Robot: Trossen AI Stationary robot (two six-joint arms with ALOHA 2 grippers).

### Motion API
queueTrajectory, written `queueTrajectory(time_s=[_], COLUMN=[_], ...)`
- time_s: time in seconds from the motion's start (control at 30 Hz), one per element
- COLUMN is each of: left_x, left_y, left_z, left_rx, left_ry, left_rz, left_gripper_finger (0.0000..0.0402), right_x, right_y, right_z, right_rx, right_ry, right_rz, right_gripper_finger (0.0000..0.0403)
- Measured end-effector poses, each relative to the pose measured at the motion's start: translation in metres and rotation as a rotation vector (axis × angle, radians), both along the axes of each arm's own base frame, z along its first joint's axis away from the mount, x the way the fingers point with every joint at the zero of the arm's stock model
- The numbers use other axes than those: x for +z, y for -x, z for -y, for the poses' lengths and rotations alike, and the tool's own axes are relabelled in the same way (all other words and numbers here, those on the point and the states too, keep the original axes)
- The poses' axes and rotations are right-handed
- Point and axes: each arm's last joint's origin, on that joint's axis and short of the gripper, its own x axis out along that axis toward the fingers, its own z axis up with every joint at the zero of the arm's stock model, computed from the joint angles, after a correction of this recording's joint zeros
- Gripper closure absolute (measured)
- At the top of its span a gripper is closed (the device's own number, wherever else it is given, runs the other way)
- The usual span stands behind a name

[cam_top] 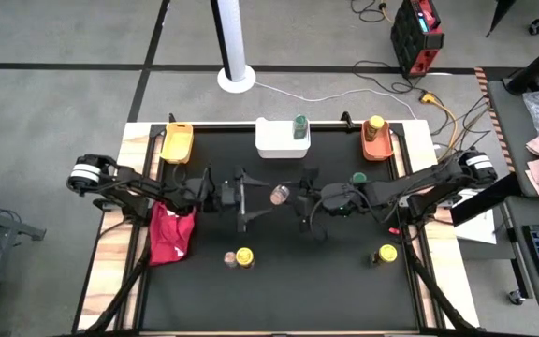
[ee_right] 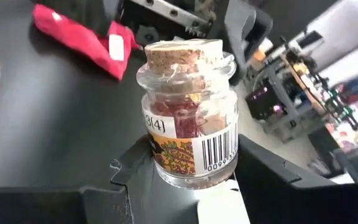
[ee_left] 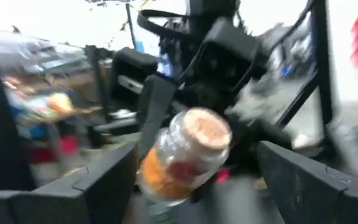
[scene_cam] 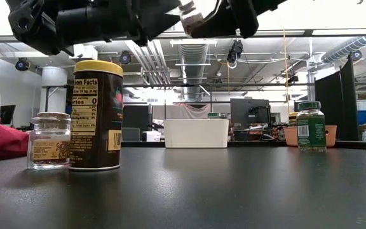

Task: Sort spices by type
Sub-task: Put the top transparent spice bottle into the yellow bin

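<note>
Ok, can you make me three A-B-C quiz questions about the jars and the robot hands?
1. Where is the green-lidded jar at the back?
A. on the cloth
B. in the white tray
C. in the yellow tray

2. What colour is the cloth?
A. red
B. blue
C. green

3. What is happening to the cork-topped jar?
A. it lies tipped over
B. the right gripper holds it
C. it stands in the orange tray

Answers:
1. B, the high view shows it at the white tray's corner.
2. A, it is plainly red.
3. B, the right wrist view shows that gripper's fingers clamped on it.
</note>
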Motion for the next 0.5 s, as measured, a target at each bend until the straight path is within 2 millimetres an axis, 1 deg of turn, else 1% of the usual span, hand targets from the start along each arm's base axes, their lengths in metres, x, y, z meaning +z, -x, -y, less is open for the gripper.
queueTrajectory(time_s=[0.07, 0.13, 0.27, 0.4, 0.5], left_x=[-0.001, 0.002, 0.003, 0.011, 0.014], left_y=[-0.001, -0.003, -0.012, -0.021, -0.025], left_z=[0.001, 0.002, 0.003, 0.007, 0.007], left_rx=[0.022, 0.028, 0.033, 0.037, 0.042], left_ry=[-0.090, -0.142, -0.193, -0.265, -0.279], left_rz=[-0.013, -0.014, -0.083, -0.061, -0.060], left_gripper_finger=[0.0090, 0.0090, 0.0090, 0.0090, 0.0090], right_x=[-0.001, -0.001, -0.002, -0.002, -0.004], right_y=[0.000, 0.000, 0.000, 0.000, 0.000], right_z=[0.000, 0.001, 0.004, 0.007, 0.010], right_rx=[-0.007, -0.016, -0.030, -0.044, -0.056], right_ry=[-0.017, -0.034, -0.049, -0.067, -0.082], right_rz=[-0.003, -0.004, -0.001, -0.003, -0.012], right_gripper_finger=[0.0221, 0.0222, 0.0222, 0.0222, 0.0223])
